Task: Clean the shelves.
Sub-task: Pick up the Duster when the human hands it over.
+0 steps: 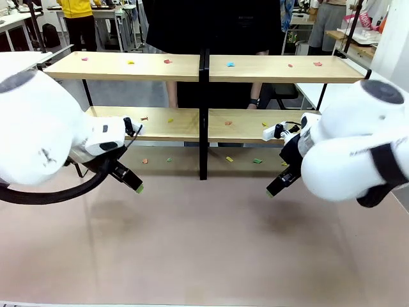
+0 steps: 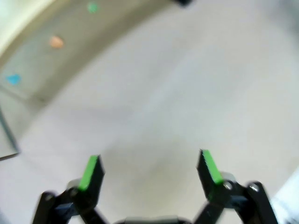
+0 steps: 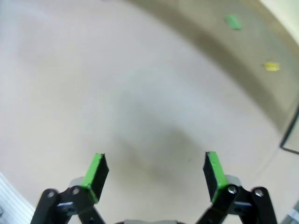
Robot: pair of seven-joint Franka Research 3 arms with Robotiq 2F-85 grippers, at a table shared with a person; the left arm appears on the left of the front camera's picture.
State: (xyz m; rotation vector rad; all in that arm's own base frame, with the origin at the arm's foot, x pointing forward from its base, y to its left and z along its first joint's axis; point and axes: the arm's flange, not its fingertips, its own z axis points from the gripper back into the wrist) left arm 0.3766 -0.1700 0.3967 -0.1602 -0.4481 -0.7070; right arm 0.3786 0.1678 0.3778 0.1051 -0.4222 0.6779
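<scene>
**A:** Where do things stand?

**B:** The shelves (image 1: 102,66) span the upper half of the front view. Both boards are dotted with small coloured scraps (image 1: 167,61), and more lie on the worktop (image 1: 204,249) under the lower board (image 1: 160,131). The left tool (image 1: 136,187) hangs at centre left and the right tool (image 1: 271,191) at centre right. Both are in front of the rack, above bare worktop.

**A:** Holding anything?

**B:** No. In each wrist view the jaws stand wide apart with nothing between them.

**A:** What worries you?

**B:** The scraps look thin and flat. A pinch off the wood could fail: a tool may skid over a scrap or flick it off the edge, which would put more litter on the worktop.

**A:** And the rack itself?

**B:** The gap between the boards looks tight for those bulky wrists. An arm reaching for the lower board could knock the upper board (image 1: 275,69) or the black centre post (image 1: 203,128). A light frame might then shift or tip toward the person (image 1: 211,25) standing just behind it at top centre.

**A:** Anything else?

**B:** Both arms heading for the middle could crowd each other. The wrist views are also blurred, so placing a scrap from them looks unreliable.
</scene>
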